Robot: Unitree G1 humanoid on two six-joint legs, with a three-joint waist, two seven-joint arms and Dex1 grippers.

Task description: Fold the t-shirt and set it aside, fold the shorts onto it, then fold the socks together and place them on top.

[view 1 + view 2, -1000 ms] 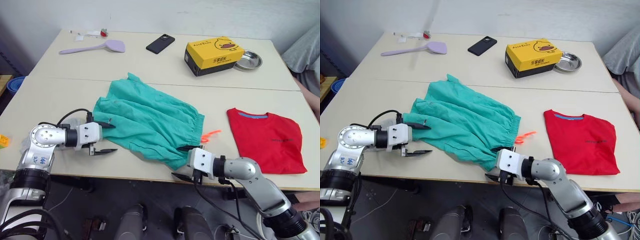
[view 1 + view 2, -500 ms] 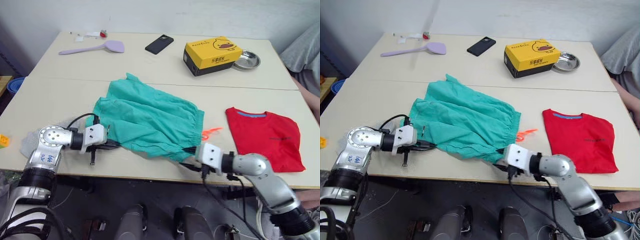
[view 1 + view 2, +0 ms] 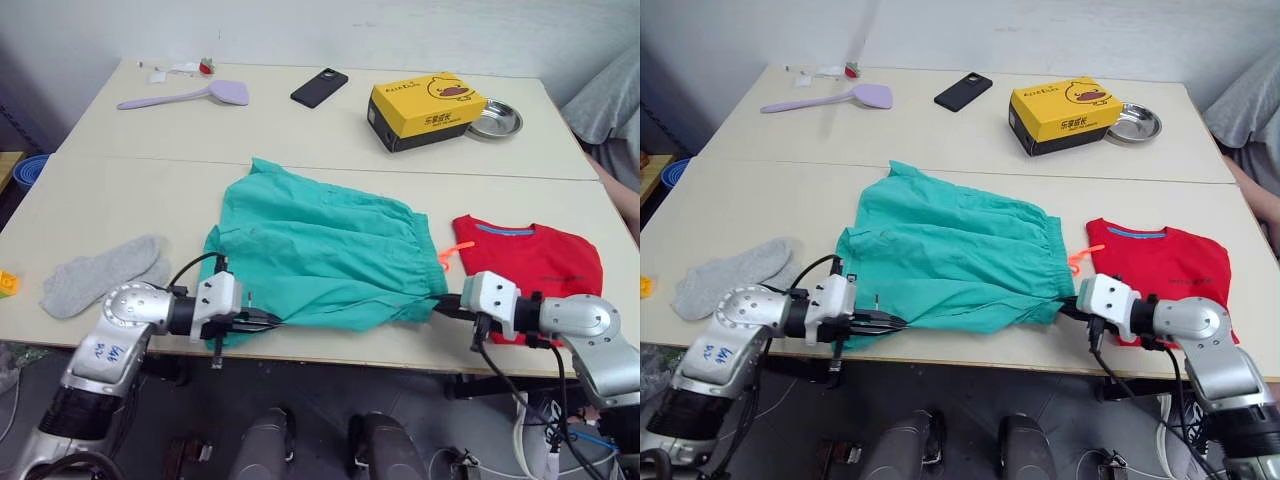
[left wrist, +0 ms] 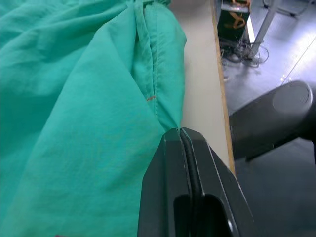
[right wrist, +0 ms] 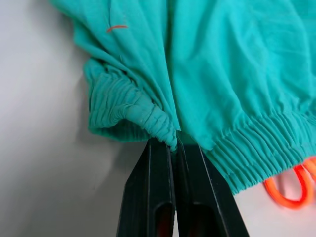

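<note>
Two containers are sitting at the table's (image 3: 120,190) 1 o'clock end: a yellow box (image 3: 428,114), lid down, and beside it a metal dish (image 3: 495,120) with nothing in it. You are now holding the shorts (image 3: 320,255) stretched along the near edge, long axis running 9 to 3, waistband toward 3; a second ago they were lying bunched and slanted. Your left gripper (image 3: 268,320) is clamped on their near side edge, your right gripper (image 3: 447,306) pinching the waistband. The t-shirt (image 3: 540,270) is lying at 3, the socks (image 3: 100,272), newly uncovered, at 9.
</note>
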